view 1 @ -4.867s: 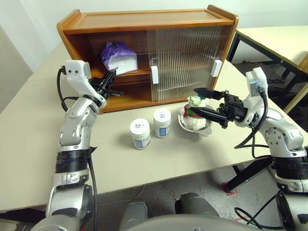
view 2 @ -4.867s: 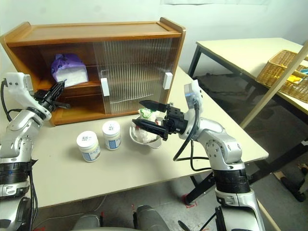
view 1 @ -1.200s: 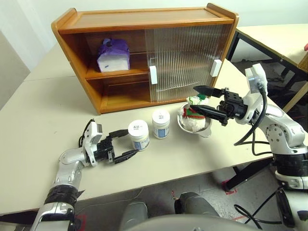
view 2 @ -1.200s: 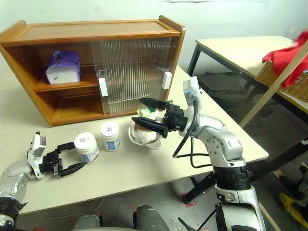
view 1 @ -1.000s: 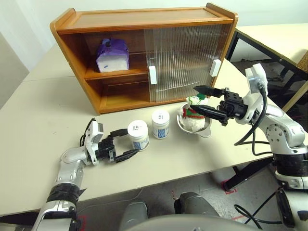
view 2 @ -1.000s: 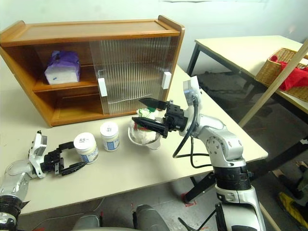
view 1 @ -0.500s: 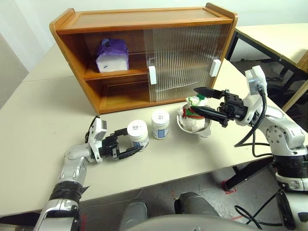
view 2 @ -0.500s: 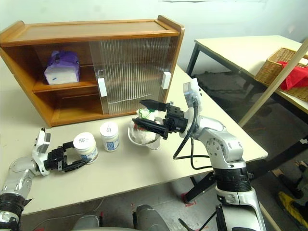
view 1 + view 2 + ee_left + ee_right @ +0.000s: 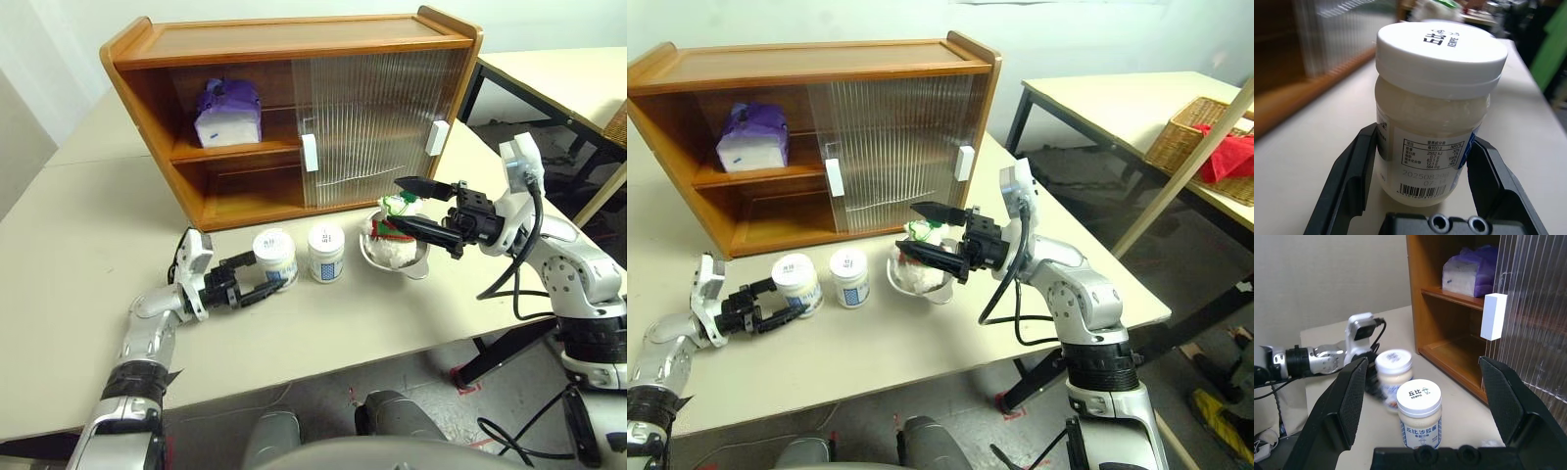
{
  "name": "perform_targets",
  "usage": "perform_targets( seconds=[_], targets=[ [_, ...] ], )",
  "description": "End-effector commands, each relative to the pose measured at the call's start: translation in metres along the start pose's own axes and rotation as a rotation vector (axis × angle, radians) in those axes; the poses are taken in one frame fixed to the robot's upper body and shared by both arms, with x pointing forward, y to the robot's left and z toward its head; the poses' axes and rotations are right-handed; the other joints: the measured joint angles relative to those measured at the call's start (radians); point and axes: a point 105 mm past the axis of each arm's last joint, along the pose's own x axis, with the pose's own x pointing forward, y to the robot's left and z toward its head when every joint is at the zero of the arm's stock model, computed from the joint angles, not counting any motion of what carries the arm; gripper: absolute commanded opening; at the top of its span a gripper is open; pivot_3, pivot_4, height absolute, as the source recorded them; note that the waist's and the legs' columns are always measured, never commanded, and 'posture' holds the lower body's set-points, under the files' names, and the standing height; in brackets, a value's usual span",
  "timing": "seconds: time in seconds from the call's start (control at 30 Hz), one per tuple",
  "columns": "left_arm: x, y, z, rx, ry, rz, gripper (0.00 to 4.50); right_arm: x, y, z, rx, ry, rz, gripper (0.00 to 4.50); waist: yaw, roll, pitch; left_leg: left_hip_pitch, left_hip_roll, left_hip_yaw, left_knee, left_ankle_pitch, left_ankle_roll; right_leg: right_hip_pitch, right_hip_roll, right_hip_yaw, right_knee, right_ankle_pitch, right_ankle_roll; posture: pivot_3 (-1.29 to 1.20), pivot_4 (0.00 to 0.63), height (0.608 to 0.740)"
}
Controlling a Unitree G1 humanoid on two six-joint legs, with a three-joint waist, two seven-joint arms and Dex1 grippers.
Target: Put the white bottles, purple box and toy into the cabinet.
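Observation:
My left gripper (image 9: 267,275) is shut on one white bottle (image 9: 274,257), its two fingers (image 9: 1352,171) pressed against the jar's sides (image 9: 1435,107), and holds it slightly off the table. The other white bottle (image 9: 326,252) stands on the table just right of it. The toy (image 9: 394,227), with its striped scarf, lies in a steel bowl (image 9: 395,262) further right. My right gripper (image 9: 399,202) hovers open over the toy and touches nothing. The purple box (image 9: 227,111) sits on the upper shelf in the open left half of the cabinet (image 9: 294,44).
Two ribbed sliding doors (image 9: 372,117) with white handles (image 9: 310,153) cover the cabinet's right half. A second table (image 9: 1117,108) stands to the right. On it is a wicker basket (image 9: 1195,147) with red cloth.
My left gripper's fingers closed from open onto the left white bottle, then carried it a little up and toward the cabinet. The right arm stayed still.

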Motion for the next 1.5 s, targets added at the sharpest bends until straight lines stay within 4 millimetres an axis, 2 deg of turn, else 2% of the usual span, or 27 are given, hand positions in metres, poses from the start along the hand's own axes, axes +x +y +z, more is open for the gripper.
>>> perform_targets(
  seconds=[0.03,0.23,0.43,0.67,0.83,1.17,1.5],
  targets=[
    [-0.010,0.018,0.006,0.005,-0.010,0.091,3.06,0.001,0.001,0.000,-0.008,-0.002,0.003,4.50,0.000,0.000,0.000,0.000,0.000,0.000,0.000,0.000,0.000,0.000,0.000,0.000,0.000,0.000,0.000,-0.12,0.000,0.740],
    [-0.007,0.042,0.011,-0.037,-0.025,0.255,3.06,0.002,0.001,-0.001,-0.004,-0.006,0.006,4.50,0.004,0.000,0.000,-0.001,0.000,0.000,0.000,0.000,0.000,0.000,0.000,0.000,0.000,-0.001,0.001,-0.12,0.000,0.740],
    [0.005,0.048,0.022,-0.062,-0.078,0.303,3.06,0.002,0.001,-0.001,-0.003,-0.007,0.005,4.50,0.003,0.000,0.000,0.000,-0.001,0.002,0.001,0.000,0.001,0.001,0.000,0.000,0.000,-0.001,0.001,-0.13,0.000,0.740],
    [0.021,0.061,0.047,-0.063,-0.141,0.363,3.06,0.001,0.001,-0.003,-0.003,-0.003,0.000,4.50,0.003,-0.001,0.000,0.000,-0.001,0.003,0.001,0.001,0.001,0.002,0.000,0.000,0.000,-0.001,0.001,-0.13,0.000,0.740],
    [0.023,0.069,0.057,-0.049,-0.148,0.399,3.06,0.001,0.001,-0.003,-0.004,-0.004,0.000,4.50,0.003,-0.001,0.000,0.001,-0.001,0.004,0.001,0.001,0.001,0.003,0.000,0.000,-0.001,-0.001,0.002,-0.13,0.000,0.740],
    [0.020,0.085,0.052,-0.053,-0.106,0.507,3.06,0.004,0.002,-0.002,-0.006,-0.012,0.003,4.50,0.002,-0.001,0.000,0.001,-0.001,0.004,0.002,0.002,0.003,0.004,0.000,0.000,0.000,0.000,0.003,-0.13,0.000,0.740],
    [0.027,0.084,0.042,-0.054,-0.065,0.500,3.06,0.004,0.002,0.000,-0.008,-0.012,0.000,4.50,0.003,-0.001,0.000,0.001,-0.001,0.004,0.002,0.004,0.007,0.004,0.000,0.000,-0.001,0.003,0.004,-0.14,0.000,0.740]
  ],
)
